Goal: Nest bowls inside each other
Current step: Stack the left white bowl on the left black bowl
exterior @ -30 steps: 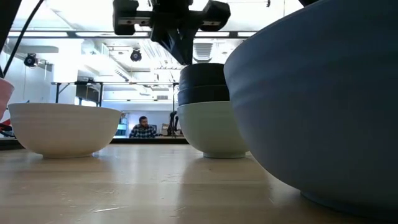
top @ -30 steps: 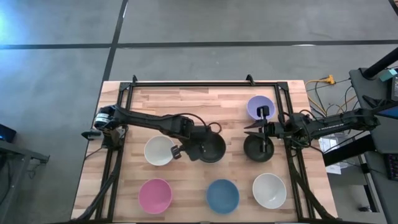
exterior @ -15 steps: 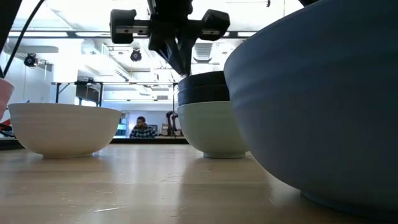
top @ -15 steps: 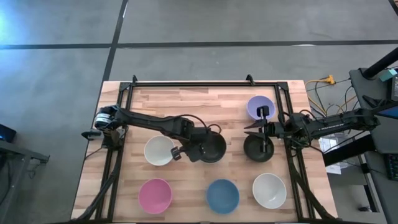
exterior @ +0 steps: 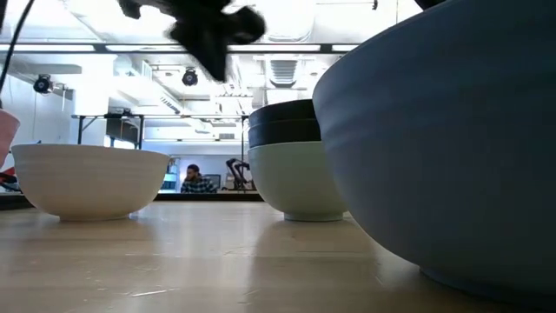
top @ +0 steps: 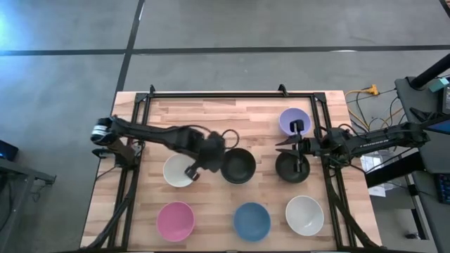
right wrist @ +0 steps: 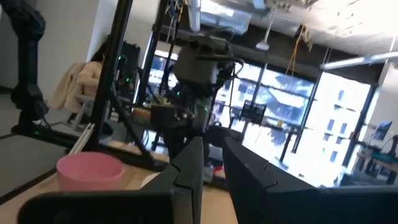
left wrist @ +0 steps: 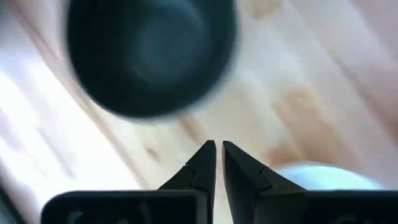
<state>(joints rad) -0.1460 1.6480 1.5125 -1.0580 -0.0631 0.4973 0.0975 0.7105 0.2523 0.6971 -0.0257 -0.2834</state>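
Observation:
In the table's middle, a pale green bowl (exterior: pixel 300 187) holds two nested black bowls (top: pixel 238 165). My left gripper (top: pixel 207 163) hangs shut and empty above the wood between that stack and a white bowl (top: pixel 179 171). It shows as a blur in the low view (exterior: pixel 215 65) and over bare wood in its wrist view (left wrist: pixel 217 148). Another black bowl (top: pixel 292 169) and a lavender bowl (top: pixel 294 119) sit at the right. My right gripper (top: pixel 279 143) hovers between them, pointing toward the table's left. Its fingers stand a little apart on nothing (right wrist: pixel 211 146).
Along the near edge sit a pink bowl (top: pixel 175 220), a blue bowl (top: pixel 252 221) and a second white bowl (top: pixel 304 214). The blue bowl fills the right of the low view (exterior: pixel 434 130). A black frame (top: pixel 225 94) borders the table's far and side edges.
My left gripper has left the stack's rim. It has risen and gone toward the table's left, rolling about its own axis. The top black bowl has sunk lower into the stack and now sits level there.

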